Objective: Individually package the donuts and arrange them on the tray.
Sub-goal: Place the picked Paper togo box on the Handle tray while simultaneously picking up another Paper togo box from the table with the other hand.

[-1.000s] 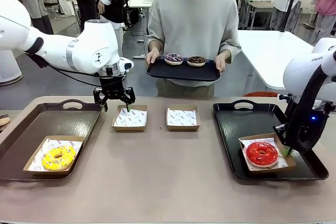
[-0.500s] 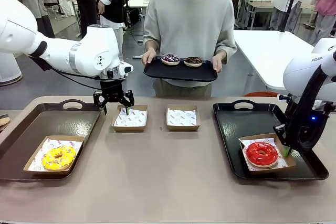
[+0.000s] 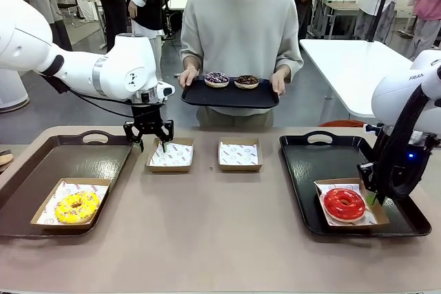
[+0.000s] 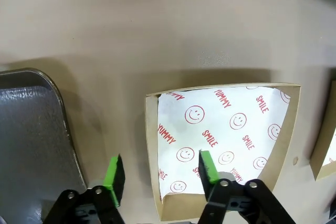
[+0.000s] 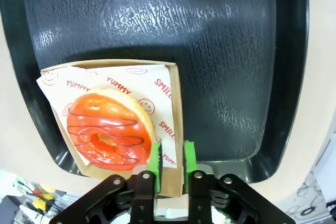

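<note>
Red donut (image 3: 344, 203), boxed — right claw (image 5: 171, 149) beside

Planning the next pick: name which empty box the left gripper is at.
The empty cardboard box nearer the brown tray: the left gripper straddles its side wall, one finger inside. The other empty box stands apart.

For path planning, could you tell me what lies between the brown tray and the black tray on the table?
Two empty shallow brown cardboard boxes lined with white printed paper, side by side, in the front view.
</note>
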### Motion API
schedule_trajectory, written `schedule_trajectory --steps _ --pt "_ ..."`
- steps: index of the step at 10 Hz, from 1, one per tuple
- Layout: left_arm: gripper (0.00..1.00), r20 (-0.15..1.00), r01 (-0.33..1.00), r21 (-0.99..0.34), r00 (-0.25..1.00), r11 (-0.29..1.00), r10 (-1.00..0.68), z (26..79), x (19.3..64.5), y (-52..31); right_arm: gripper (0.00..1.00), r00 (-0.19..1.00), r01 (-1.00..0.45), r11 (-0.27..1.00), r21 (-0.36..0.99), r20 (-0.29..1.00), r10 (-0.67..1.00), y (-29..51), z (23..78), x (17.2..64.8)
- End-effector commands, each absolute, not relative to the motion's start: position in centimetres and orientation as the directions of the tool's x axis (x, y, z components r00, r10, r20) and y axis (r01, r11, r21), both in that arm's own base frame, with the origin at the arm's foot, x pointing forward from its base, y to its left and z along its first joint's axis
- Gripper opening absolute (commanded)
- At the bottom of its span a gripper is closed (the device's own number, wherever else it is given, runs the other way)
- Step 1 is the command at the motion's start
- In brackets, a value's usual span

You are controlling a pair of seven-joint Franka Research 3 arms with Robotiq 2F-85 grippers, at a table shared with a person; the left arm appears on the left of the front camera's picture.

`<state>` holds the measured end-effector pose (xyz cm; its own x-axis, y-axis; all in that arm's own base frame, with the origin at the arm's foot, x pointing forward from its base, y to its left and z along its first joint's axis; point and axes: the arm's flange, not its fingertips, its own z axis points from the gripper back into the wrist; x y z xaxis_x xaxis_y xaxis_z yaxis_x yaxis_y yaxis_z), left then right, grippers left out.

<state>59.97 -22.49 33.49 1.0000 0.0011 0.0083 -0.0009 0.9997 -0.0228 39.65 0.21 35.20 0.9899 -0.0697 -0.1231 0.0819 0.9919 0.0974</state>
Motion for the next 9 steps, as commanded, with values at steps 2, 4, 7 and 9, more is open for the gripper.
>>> schedule_trajectory --steps 2,4,7,9 --pt "0.0 -0.03 -0.027 -0.022 0.999 0.999 0.026 33.54 60.63 -22.99 1.0 0.992 0.07 0.988 0.14 -0.113 -0.054 -0.24 34.39 39.36" --pt "0.05 -0.043 -0.028 -0.022 0.999 0.999 0.027 33.34 60.72 -23.03 0.96 0.992 0.074 0.986 0.151 -0.111 -0.057 -0.29 34.38 39.31" --pt "0.0 -0.05 -0.029 -0.02 0.998 0.999 0.028 33.25 60.71 -23.03 1.0 0.992 0.079 0.982 0.169 -0.111 -0.061 -0.38 34.41 39.27" --pt "0.0 -0.055 -0.033 -0.021 0.998 0.999 0.032 33.23 60.69 -23.01 1.0 0.992 0.08 0.981 0.177 -0.113 -0.061 -0.46 34.43 39.21"
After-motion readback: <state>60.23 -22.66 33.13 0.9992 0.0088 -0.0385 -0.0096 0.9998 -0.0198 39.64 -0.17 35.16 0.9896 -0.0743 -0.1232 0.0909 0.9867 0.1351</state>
